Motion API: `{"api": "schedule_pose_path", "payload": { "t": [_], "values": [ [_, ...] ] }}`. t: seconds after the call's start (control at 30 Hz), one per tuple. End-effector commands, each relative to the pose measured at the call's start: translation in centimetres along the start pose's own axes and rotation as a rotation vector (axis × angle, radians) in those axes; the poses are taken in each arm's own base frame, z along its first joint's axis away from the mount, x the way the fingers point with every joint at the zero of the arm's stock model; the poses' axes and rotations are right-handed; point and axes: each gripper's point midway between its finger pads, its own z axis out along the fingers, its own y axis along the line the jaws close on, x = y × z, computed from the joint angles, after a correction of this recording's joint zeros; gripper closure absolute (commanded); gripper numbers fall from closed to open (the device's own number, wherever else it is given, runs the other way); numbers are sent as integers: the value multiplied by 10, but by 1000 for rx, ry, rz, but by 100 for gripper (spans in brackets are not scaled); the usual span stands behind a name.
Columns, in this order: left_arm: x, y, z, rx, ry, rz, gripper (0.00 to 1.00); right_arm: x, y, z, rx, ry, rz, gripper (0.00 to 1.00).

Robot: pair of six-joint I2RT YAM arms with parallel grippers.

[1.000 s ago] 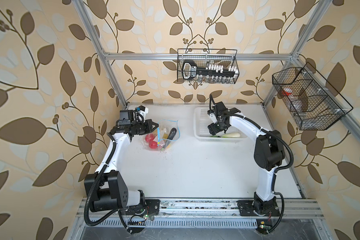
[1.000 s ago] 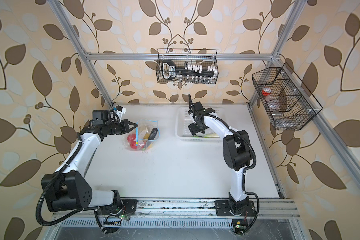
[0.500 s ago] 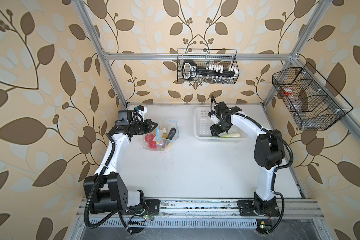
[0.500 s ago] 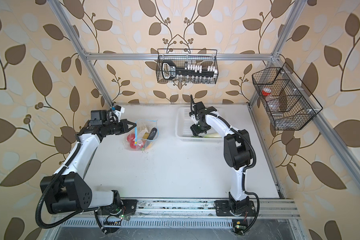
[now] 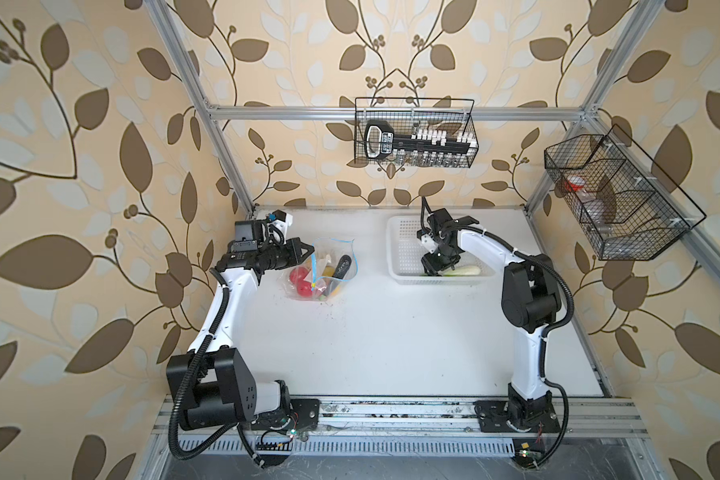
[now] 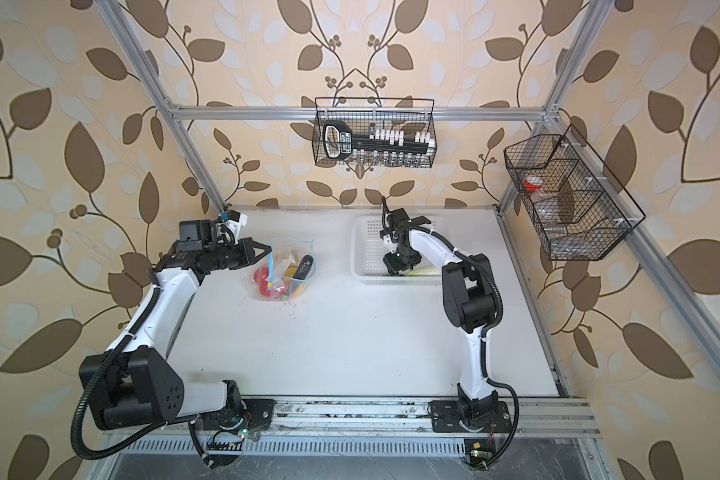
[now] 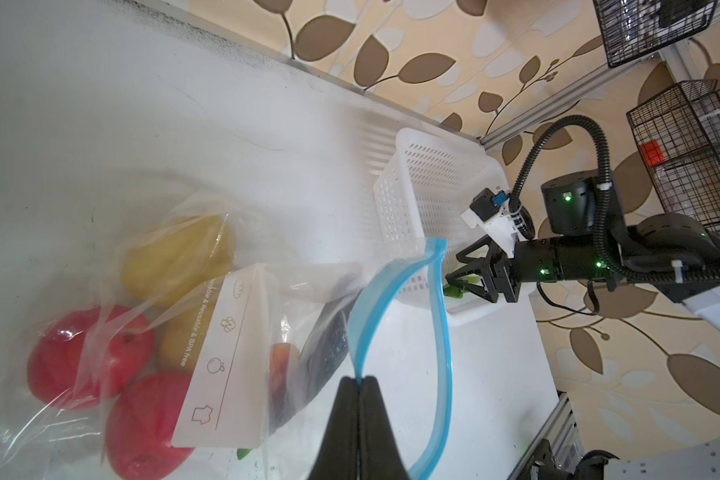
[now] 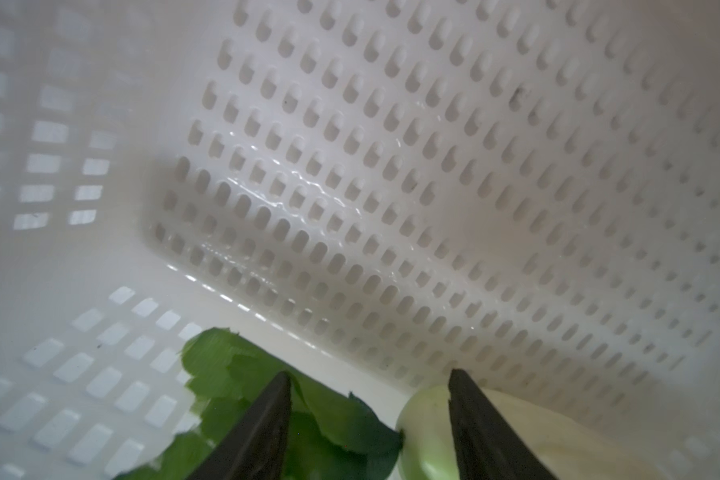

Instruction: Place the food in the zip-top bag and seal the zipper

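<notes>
The clear zip-top bag (image 5: 323,272) (image 6: 285,272) (image 7: 225,332) lies at the table's left back, mouth gaping. It holds food: two red tomatoes (image 7: 80,353), yellow-brown potatoes (image 7: 179,257), a dark eggplant (image 7: 329,332) and a red-yellow fruit (image 7: 283,361). My left gripper (image 5: 310,251) (image 6: 269,249) (image 7: 358,380) is shut on the blue zipper (image 7: 439,332) edge. My right gripper (image 5: 431,270) (image 6: 393,270) (image 8: 368,382) reaches down into the white basket (image 5: 400,232) (image 8: 391,166). It is open, its fingers astride the green-leaved end of the white radish (image 5: 466,271) (image 6: 427,271) (image 8: 429,436).
A black wire basket (image 5: 414,133) hangs on the back wall. A second wire rack (image 5: 616,199) juts from the right wall above the table's edge. Aluminium frame posts (image 5: 225,153) stand at the back corners. The arms' bases sit on a rail (image 5: 391,409) along the front.
My right gripper has sunk lower into the basket, toward its near wall and the radish, and its fingers have drawn closer together. The left gripper and the bag have not moved.
</notes>
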Motion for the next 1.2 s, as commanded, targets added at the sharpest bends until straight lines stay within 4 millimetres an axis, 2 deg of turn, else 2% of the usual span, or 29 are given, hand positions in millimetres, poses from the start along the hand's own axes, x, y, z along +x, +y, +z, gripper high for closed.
{"api": "schedule_pose_path", "payload": {
  "t": [0.0,0.2,0.3,0.5,0.77,0.97,1.17],
  "values": [
    [-7,-9,-12,10,-41,29,100,4,-3,12,12,36,-12,44],
    [-7,-9,-13,8,-45,33,100,3,-6,20,28,41,-11,54],
    [-7,-9,-13,9,-44,31,100,2,-3,22,13,33,-9,64],
    [-7,-9,-13,10,-44,31,100,2,-2,25,4,34,-6,97],
    [-7,-9,-13,10,-44,29,100,-11,-2,16,-1,-25,30,100],
    [-7,-9,-12,16,-43,23,100,-42,17,-3,-137,-164,116,100],
    [-7,-8,-14,12,-48,24,100,-72,26,-35,-222,-315,181,100]
  ]
}}
